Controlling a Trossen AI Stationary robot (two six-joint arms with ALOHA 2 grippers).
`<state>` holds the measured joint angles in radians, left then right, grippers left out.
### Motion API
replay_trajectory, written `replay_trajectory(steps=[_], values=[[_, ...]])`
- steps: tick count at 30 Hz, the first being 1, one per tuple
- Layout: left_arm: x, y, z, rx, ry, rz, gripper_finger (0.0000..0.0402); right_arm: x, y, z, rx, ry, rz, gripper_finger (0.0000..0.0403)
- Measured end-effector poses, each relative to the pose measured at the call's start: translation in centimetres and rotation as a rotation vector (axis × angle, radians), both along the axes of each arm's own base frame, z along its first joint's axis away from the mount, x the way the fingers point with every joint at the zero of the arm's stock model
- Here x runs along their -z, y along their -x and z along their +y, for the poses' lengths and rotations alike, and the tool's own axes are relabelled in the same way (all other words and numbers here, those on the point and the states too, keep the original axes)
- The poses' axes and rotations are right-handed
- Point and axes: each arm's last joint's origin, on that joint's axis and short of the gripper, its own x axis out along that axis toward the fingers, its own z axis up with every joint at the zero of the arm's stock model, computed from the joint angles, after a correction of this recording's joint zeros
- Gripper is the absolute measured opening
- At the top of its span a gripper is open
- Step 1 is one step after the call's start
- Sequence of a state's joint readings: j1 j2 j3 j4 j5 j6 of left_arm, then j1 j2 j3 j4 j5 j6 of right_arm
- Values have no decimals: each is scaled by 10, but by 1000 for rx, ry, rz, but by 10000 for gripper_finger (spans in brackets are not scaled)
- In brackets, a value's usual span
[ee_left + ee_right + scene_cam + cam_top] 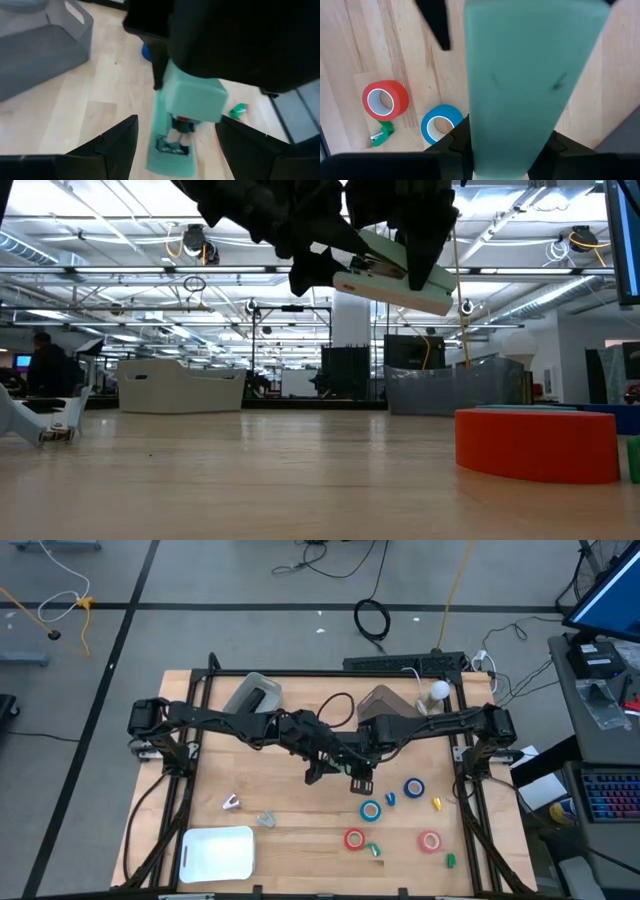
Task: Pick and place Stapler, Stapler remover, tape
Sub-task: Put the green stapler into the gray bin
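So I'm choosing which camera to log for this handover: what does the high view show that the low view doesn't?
Only the high view shows the whole layout: the white tray, two grey bins, both blue tape rolls, both red rolls, and the staple remover.

Only the low view shows height: the pale green stapler hangs well clear of the table, with the room behind.

Both show the right gripper holding the stapler beside the open left gripper, and a red tape roll.

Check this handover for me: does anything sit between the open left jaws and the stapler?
Nothing visible does. The right gripper holds the green stapler above the table, and the left gripper, jaws open, faces it directly.
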<state>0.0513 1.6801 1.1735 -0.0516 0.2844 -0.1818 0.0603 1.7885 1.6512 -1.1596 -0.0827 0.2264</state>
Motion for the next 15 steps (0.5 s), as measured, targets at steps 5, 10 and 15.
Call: replay_trajectory(steps=[5, 10, 15], values=[[-11, 1, -2, 19, 13, -66, 269, 0, 0, -1, 0, 0, -1, 112], [-16, 0, -6, -2, -10, -110, 269, -2, 0, -1, 2, -1, -15, 112], [-17, -1, -8, -3, -7, -126, 269, -2, -2, 0, -1, -23, -29, 112]])
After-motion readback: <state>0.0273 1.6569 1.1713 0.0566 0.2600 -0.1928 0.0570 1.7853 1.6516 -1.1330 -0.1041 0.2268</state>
